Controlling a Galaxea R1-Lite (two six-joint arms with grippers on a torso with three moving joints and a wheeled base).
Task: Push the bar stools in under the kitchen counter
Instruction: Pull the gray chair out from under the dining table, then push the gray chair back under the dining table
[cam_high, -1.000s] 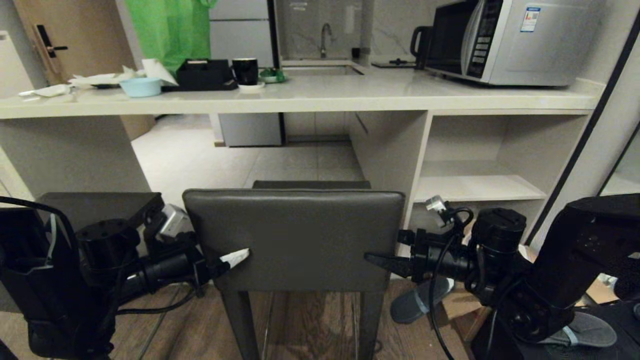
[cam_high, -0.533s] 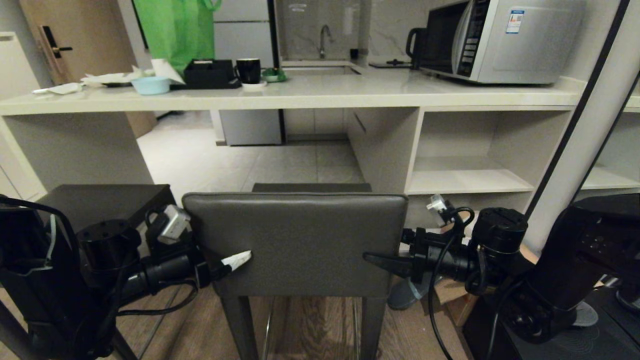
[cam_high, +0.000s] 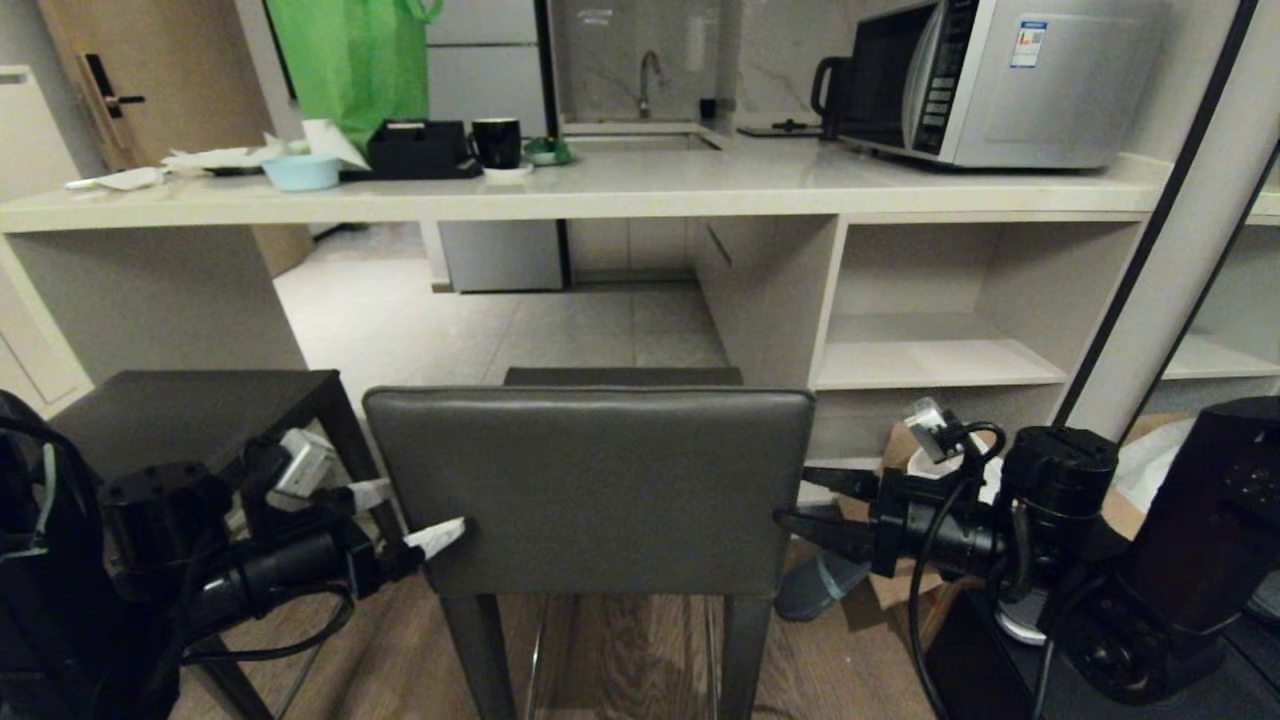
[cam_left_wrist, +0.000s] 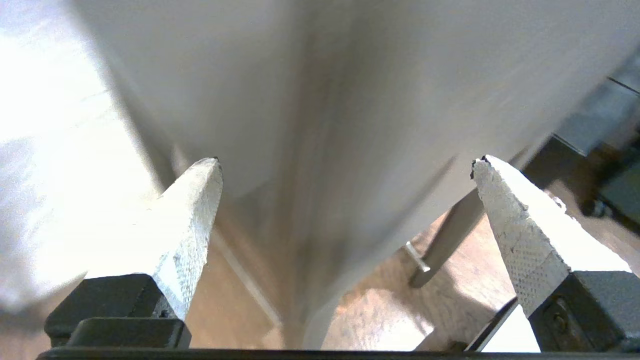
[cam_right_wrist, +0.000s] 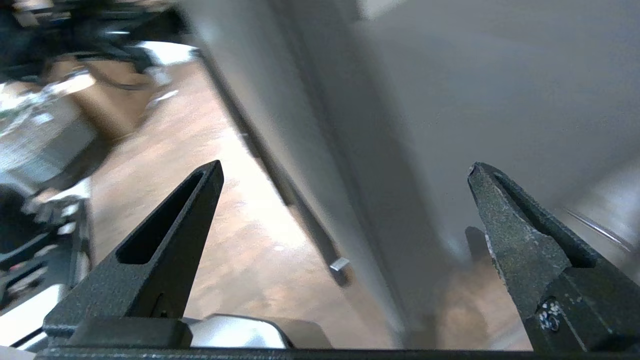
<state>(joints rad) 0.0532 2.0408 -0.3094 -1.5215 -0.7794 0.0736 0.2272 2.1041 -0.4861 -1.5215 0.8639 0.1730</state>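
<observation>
One bar stool (cam_high: 590, 480) stands right in front of me, its dark grey backrest facing me and its seat just short of the kitchen counter (cam_high: 640, 190). A second bar stool (cam_high: 200, 405) shows as a dark seat at the left. My left gripper (cam_high: 415, 515) is open at the backrest's left edge, the lower white fingertip overlapping it. On the other side my right gripper (cam_high: 795, 495) is open beside the right edge. In both wrist views the left gripper (cam_left_wrist: 346, 161) and the right gripper (cam_right_wrist: 345, 165) straddle a backrest edge (cam_left_wrist: 320, 150) (cam_right_wrist: 400, 125) without gripping.
On the counter stand a microwave (cam_high: 1000, 80), a green bag (cam_high: 350, 60), a blue bowl (cam_high: 300, 172) and a black mug (cam_high: 497, 142). Open shelves (cam_high: 940, 350) sit under its right part. A slipper (cam_high: 825, 585) and cardboard lie on the floor by the right arm.
The whole view shifted at first, as the camera moved. Since then both grippers have drawn outward from the backrest, the left one to the left and lower, the right one to the right.
</observation>
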